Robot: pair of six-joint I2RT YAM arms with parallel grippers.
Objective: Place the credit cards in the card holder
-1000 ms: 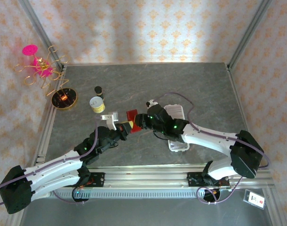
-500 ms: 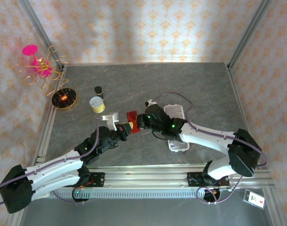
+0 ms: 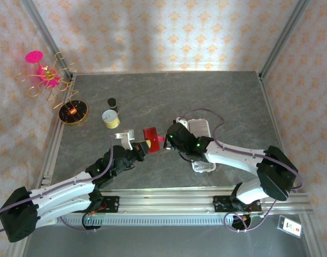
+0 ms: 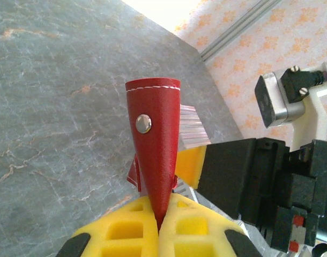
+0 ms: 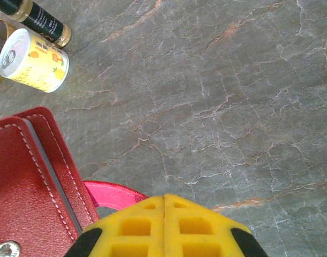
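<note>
Where wrist-close, snap point(image 4: 143, 123) on card holder point(image 4: 155, 160)

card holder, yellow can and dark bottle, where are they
card holder point(image 4: 155, 160): left wrist view, red face below snap
yellow can point(image 5: 37, 63): right wrist view, its side
dark bottle point(image 5: 43, 21): right wrist view, its label

On a gray stone table point(image 3: 217, 96): a small yellow can point(image 3: 110, 118) just beside a little dark bottle point(image 3: 112, 102). Far left, a gold wire stand point(image 3: 55, 85) with pink bits. Right of the middle, a white tray point(image 3: 200, 128).
</note>
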